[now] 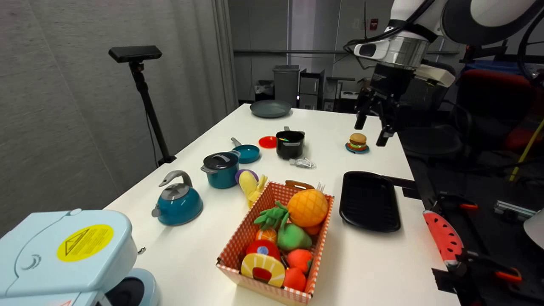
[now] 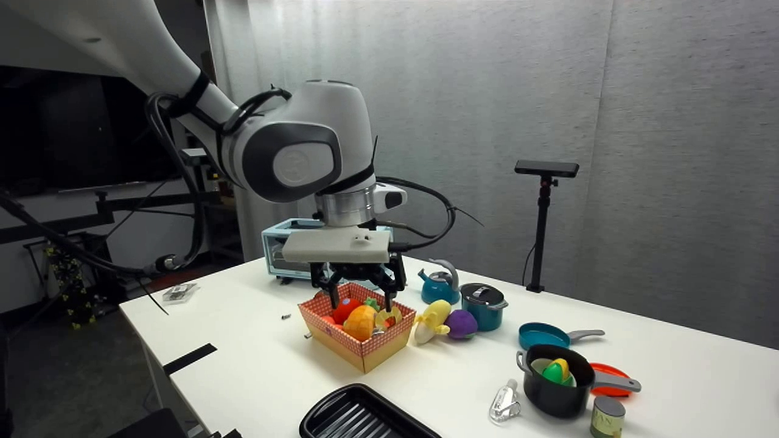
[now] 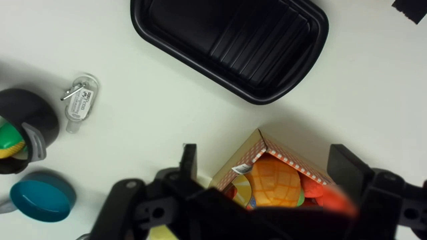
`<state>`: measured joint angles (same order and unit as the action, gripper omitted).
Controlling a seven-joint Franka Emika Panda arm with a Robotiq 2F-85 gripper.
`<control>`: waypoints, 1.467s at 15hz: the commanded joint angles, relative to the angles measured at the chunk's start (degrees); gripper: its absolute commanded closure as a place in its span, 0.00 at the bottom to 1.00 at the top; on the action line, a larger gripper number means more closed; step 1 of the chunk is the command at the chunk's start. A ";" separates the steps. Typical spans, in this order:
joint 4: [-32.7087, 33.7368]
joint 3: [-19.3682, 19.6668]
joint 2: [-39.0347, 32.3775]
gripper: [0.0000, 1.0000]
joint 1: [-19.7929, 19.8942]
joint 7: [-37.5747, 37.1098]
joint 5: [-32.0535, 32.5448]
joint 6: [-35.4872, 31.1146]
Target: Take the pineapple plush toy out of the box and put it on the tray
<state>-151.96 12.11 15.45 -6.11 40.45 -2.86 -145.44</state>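
The fingers (image 3: 350, 168) of my gripper (image 1: 370, 134) stand wide apart, holding nothing. In an exterior view, I see the pineapple (image 1: 308, 208) in the box (image 1: 243, 238), left of the tray (image 1: 369, 202).

On the bench (image 1: 327, 125) we saw a teal kettle (image 1: 180, 207) near a lidded pot (image 1: 222, 171), a teal pan (image 1: 248, 155) — and a toy burger (image 1: 358, 140) on a blue plate (image 1: 349, 148).

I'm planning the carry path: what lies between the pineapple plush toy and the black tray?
In the wrist view, first the red-checked wall of the box, then a bare strip of white tabletop up to the tray.
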 commanded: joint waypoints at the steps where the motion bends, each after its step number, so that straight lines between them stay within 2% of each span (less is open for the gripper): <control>1: 2.58 -1.54 -5.91 0.00 -1.92 5.06 -4.57 -5.01; 4: 4.46 -3.99 -10.12 0.00 -2.42 6.74 -7.51 -8.37; 9: 9.62 -9.44 -16.93 0.00 -1.10 3.68 -9.72 -9.43; 14: 15.06 -13.90 -22.56 0.00 0.07 -0.86 -8.56 -8.78; 22: 22.27 -18.46 -30.54 0.00 1.41 -7.40 -6.31 -8.24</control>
<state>-133.15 -4.30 -11.57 -6.48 35.75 -10.70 -153.75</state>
